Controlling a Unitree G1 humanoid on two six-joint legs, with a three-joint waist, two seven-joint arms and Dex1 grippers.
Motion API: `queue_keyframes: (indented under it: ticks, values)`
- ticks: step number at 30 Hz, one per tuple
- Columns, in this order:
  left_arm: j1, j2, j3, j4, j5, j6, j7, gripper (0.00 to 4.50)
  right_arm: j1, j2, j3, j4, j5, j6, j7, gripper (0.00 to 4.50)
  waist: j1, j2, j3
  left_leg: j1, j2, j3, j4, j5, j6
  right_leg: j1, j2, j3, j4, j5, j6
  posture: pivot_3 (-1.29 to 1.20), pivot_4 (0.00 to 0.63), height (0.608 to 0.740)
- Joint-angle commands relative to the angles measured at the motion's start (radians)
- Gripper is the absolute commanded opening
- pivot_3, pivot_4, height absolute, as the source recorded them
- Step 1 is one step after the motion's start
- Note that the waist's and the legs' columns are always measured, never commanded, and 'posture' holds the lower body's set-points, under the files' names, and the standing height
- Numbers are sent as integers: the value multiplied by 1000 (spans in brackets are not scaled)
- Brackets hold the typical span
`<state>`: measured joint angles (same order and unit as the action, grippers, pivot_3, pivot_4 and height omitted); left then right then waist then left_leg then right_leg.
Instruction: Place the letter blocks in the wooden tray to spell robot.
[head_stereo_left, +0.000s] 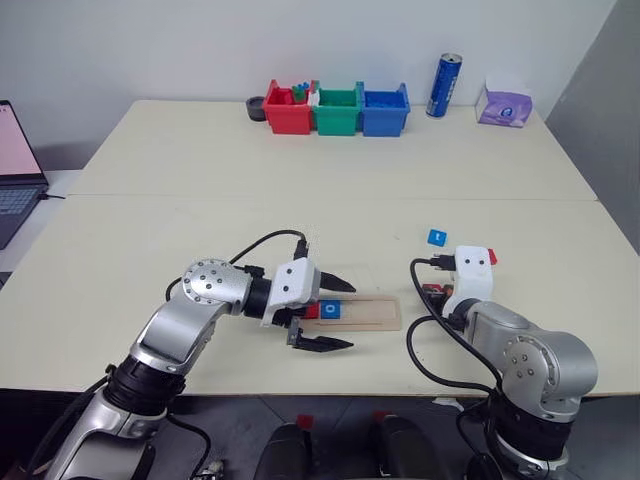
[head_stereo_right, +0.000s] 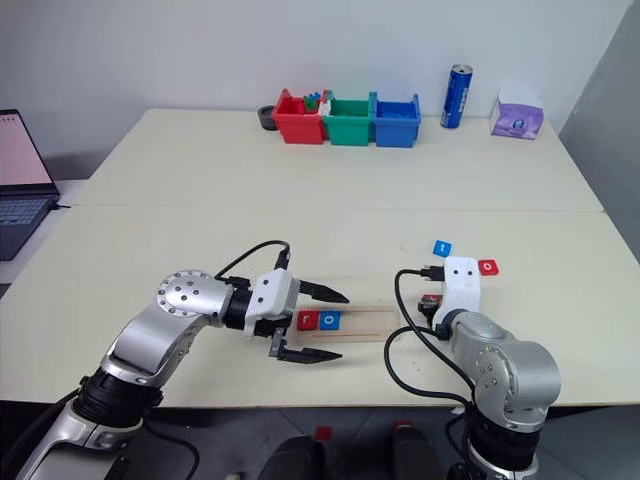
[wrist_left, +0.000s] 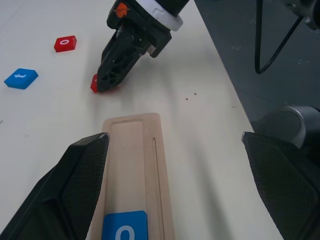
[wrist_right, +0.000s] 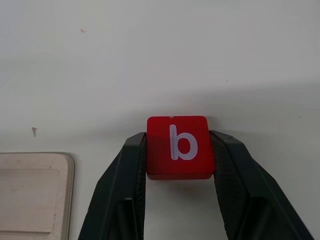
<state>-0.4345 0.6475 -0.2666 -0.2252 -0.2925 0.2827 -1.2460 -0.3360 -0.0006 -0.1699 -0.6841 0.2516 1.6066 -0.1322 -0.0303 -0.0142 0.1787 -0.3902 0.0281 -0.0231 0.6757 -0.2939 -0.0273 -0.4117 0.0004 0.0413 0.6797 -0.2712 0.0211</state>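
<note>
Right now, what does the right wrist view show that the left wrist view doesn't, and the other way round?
Right wrist view alone: the white b on the red b block pinched in the right gripper. Left wrist view alone: the blue o block in the tray groove, the loose red o block and blue t block on the table, and the open left gripper. Shared: the wooden tray end and the right gripper with its red block.

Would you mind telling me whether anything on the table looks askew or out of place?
Nothing stands out. The pale wooden tray lies flat with a red tile and blue "o" tile seated in it; two tiles, blue and red, lie loose beyond.
</note>
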Motion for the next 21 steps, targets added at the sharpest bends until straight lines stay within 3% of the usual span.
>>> queue_keyframes:
  ticks: [1,13,21]
  values:
    - [-19,-5,29,-21,-13,4,24,4500,2,0,9,-49,-20,8,-7,1463,-1,0,0,0,0,0,0,0,0,0,0,0,0,0,0,0,150,740]
    - [-48,-10,14,20,-7,-15,8,4500,77,61,38,-129,-1,8,-29,1463,-3,0,0,-1,1,-1,0,0,0,-1,1,0,1,-1,1,0,150,740]
    - [-56,-19,4,53,0,-44,-5,4500,70,63,13,-142,21,8,-14,4347,-3,0,0,-2,1,-1,0,0,0,-2,1,-1,1,0,1,0,150,740]
